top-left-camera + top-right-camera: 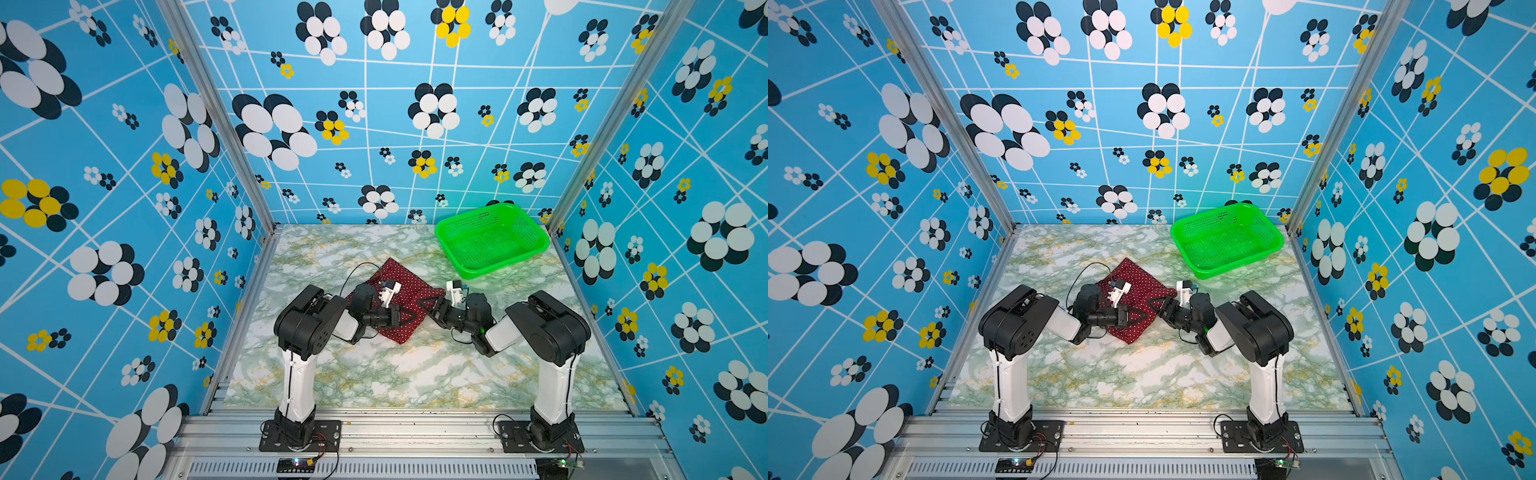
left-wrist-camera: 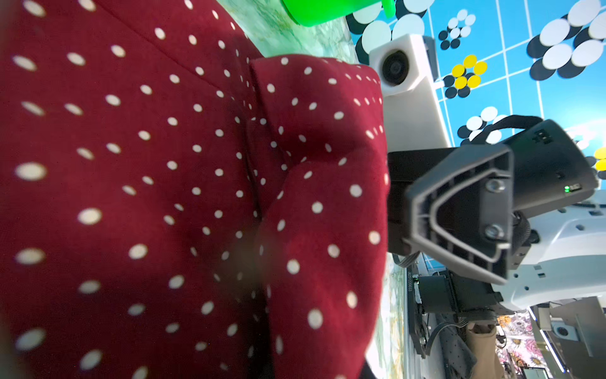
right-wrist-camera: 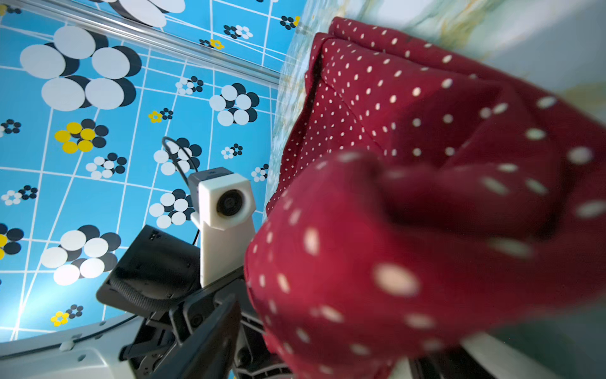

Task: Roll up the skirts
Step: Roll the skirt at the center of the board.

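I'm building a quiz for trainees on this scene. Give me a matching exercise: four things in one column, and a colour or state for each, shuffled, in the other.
Things:
1 skirt
2 basket
3 table
4 left gripper

Colour or state:
a marbled green and white
b shut on fabric
c maroon, white dots
d bright green, empty

Pairs: 1-c, 2-d, 3-a, 4-b

The near half of the table [image 1: 374, 374] is lying open to you, from the arm bases up to the skirt [image 1: 411, 276] at mid-table. The left arm [image 1: 311, 318] and right arm [image 1: 548, 328] are crowding over the skirt's near edge, almost meeting. The green basket [image 1: 498, 266] is blocking the far right corner, while the far left corner is lying bare.
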### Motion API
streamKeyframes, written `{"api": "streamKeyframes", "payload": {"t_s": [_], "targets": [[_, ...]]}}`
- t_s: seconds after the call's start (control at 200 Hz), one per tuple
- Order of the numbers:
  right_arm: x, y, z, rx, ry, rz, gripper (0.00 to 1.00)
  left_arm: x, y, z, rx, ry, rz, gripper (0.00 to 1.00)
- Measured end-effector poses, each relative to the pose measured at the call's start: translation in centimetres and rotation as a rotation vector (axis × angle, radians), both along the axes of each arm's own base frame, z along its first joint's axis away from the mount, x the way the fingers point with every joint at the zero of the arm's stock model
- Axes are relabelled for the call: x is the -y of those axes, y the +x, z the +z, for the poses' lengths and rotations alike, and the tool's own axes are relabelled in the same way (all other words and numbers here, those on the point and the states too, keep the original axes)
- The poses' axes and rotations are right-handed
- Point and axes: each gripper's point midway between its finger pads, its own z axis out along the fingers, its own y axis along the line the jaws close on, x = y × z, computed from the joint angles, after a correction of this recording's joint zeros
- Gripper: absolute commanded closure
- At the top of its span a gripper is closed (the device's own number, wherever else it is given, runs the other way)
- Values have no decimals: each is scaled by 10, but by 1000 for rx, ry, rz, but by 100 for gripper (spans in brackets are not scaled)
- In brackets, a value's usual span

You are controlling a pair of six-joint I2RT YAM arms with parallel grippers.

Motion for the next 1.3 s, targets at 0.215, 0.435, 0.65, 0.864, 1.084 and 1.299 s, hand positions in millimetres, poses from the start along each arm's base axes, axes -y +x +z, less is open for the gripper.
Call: {"api": "streamKeyframes", "payload": {"t_s": [0.215,0.435,0.65,0.864,1.084,1.299], "targets": [[-7,13,-10,-32,-27,-5,98,-7,8,5,8,-43,25,51],[-9,19,-5,-58,-83,4,100,-2,-9,53,208,61,-10,26],[-12,23,30,-44,-137,27,100,22,-64,172,827,241,12,20],[-9,18,42,-79,-201,50,100,18,-117,172,1340,501,55,17],[-2,5,38,-136,-242,63,100,18,-130,96,1567,834,-123,15],[2,-7,30,-165,-251,74,100,26,-115,66,1647,962,-154,12]]}}
